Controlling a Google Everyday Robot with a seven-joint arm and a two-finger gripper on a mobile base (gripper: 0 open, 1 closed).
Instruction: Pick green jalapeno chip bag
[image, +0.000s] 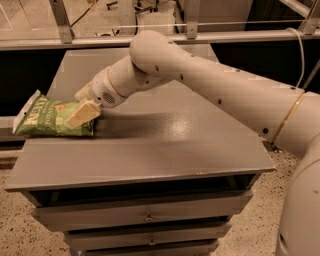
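Note:
The green jalapeno chip bag (44, 118) lies flat at the left edge of the grey table (165, 150). It is olive-green with pale lettering, a small red mark and a white sealed end that overhangs the table's left side. My gripper (84, 113) reaches in from the right and rests over the bag's right end, with its cream finger (86, 113) lying on top of the bag. The arm hides the far middle of the table.
The table is a grey cabinet with drawers (147, 217) below its front edge. A metal rail and glass partition (200, 35) run behind it. The speckled floor (20, 235) lies to the left and right of the cabinet.

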